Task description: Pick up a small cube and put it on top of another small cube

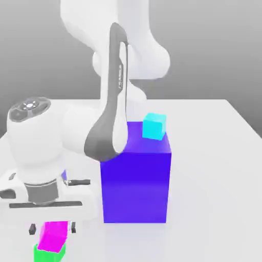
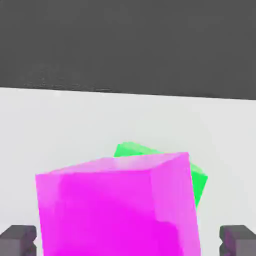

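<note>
The magenta-pink cube (image 1: 52,235) (image 2: 120,210) rests on top of the green cube (image 1: 49,253) (image 2: 197,182), near the front of the exterior view's left. It is turned a little relative to the green one. My gripper (image 1: 52,228) (image 2: 128,241) hangs straight over the pair and is open. Its dark fingertips (image 1: 33,228) (image 2: 17,241) stand on either side of the magenta cube, and a gap shows on at least one side. Most of the green cube is hidden under the magenta one.
A big blue-violet block (image 1: 135,179) stands on the white table (image 1: 215,169) just to the exterior view's right of the gripper. A small cyan cube (image 1: 154,126) sits on its top. The arm's white links rise behind and over the block.
</note>
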Available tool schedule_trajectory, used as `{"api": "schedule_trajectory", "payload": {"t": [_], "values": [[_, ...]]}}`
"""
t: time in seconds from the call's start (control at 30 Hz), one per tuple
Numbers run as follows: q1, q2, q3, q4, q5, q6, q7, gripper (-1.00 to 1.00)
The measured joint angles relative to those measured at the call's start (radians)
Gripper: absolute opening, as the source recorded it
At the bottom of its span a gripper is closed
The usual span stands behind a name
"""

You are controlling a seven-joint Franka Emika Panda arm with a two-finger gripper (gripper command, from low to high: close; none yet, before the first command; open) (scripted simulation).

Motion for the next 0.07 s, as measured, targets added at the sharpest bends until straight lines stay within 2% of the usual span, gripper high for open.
{"api": "schedule_trajectory", "payload": {"t": [0.07], "values": [[0.011,-0.063,-0.019,-0.004,-0.036,-0.056,0.026,1.00]]}}
